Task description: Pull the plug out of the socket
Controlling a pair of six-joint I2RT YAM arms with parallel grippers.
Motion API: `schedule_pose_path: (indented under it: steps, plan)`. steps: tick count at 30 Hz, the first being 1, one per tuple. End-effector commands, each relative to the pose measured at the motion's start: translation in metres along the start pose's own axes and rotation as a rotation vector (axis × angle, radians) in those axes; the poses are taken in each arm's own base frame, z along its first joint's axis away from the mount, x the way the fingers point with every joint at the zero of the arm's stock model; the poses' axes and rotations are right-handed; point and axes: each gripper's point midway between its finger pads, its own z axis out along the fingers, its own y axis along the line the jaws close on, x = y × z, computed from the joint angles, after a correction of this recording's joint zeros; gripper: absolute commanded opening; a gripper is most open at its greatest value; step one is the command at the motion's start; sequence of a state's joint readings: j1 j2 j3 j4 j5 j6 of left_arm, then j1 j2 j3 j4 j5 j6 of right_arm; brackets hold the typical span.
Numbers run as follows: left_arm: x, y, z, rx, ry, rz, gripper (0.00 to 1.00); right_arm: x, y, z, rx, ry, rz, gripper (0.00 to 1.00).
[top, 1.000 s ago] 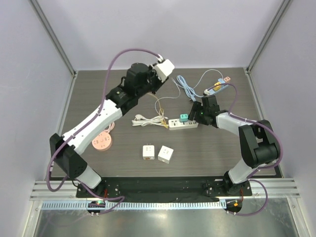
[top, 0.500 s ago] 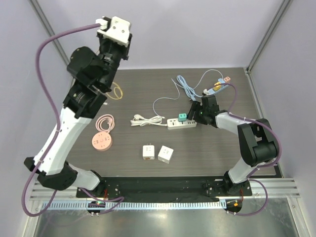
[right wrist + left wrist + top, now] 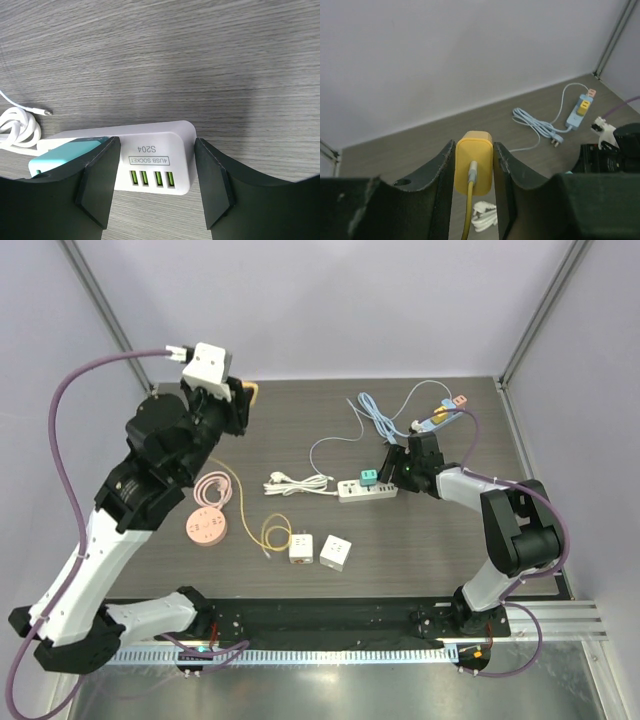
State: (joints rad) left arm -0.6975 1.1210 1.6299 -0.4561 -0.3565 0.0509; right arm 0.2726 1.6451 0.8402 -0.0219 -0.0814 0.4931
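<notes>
1. Clamped in left claw [image 3: 474,146]: yellow plug [image 3: 474,165], pulled out, held high and well left of white socket strip [image 3: 165,172].
2. Right claw [image 3: 156,142]: jaws apart, straddling that strip's end, just beside teal plug [image 3: 65,154] seated in it.
3. Printed on strip: "S204", "4USB SOCKET", above four green ports.
4. Yellow cable [image 3: 268,525] trailing onto bench [image 3: 450,550], left of strip.

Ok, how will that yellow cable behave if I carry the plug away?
Probably floppy: the cable droops from the plug in loose curls. Likely light, so it should trail. Its end may snag the white chargers it curls beside.
</notes>
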Motion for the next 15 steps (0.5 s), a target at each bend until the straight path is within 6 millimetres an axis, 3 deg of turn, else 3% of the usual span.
schedule_pose_path:
  steps: [1,2,3,5,6,8,9,11,15]
  plan:
    - [0.044,-0.001,-0.025,-0.011,0.115,-0.147,0.0,0.066,-0.035,0.003,0.108,0.214,-0.019,0.65]
    - [0.054,-0.001,-0.028,-0.012,0.13,-0.16,0.0,0.067,-0.034,0.003,0.106,0.216,-0.017,0.65]
    - [0.079,-0.005,-0.027,-0.016,0.178,-0.173,0.0,0.068,-0.034,0.003,0.105,0.217,-0.02,0.65]
    - [0.09,-0.007,-0.032,-0.012,0.179,-0.206,0.0,0.067,-0.034,0.002,0.106,0.216,-0.019,0.65]
    - [0.112,-0.012,-0.03,-0.013,0.216,-0.227,0.0,0.067,-0.034,0.002,0.106,0.213,-0.018,0.65]
    - [0.123,-0.022,-0.028,0.017,0.211,-0.27,0.0,0.067,-0.035,0.002,0.108,0.213,-0.018,0.65]
    - [0.143,-0.028,-0.026,0.03,0.253,-0.277,0.0,0.067,-0.035,0.002,0.108,0.213,-0.018,0.65]
    - [0.164,-0.037,-0.023,0.041,0.305,-0.304,0.0,0.067,-0.035,0.002,0.107,0.214,-0.019,0.65]
    - [0.226,-0.033,-0.028,-0.054,0.43,-0.331,0.0,0.068,-0.036,0.002,0.115,0.22,-0.02,0.65]
